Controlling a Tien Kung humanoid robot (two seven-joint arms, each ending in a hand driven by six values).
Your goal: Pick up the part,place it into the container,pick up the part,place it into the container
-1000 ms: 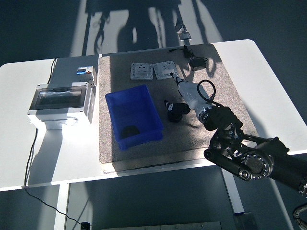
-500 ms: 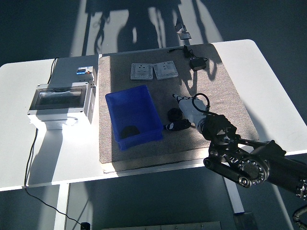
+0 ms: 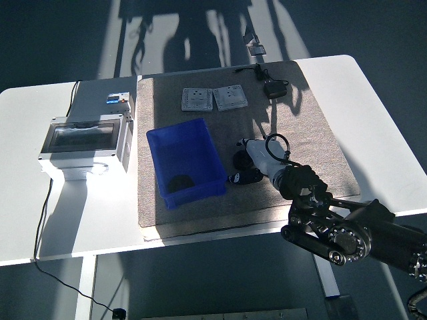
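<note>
Low on the right, the right hand (image 3: pixel 257 160) reaches in over the brown mat (image 3: pixel 303 133), its white and grey shell pointing up and left from the black arm (image 3: pixel 347 230) that enters at the lower right corner. Its fingers are still open around a small black part (image 3: pixel 244 175), which sits at the hand's lower left side, on the mat, not yet gripped. Just beside the part, to the left, stands the blue container (image 3: pixel 215 157), an open rectangular bin set on the mat. A dark part (image 3: pixel 179 182) lies inside it near the front wall.

Beyond the bin, toward the far edge of the mat, two grey square plates (image 3: pixel 214 99) lie side by side, flat and nearly touching. Further right a small black adapter (image 3: pixel 275 87) rests with its cord.

Left of the mat, on the white table (image 3: pixel 373 120), a grey box (image 3: pixel 83 143) with a clear lid stands apart from the bin.
</note>
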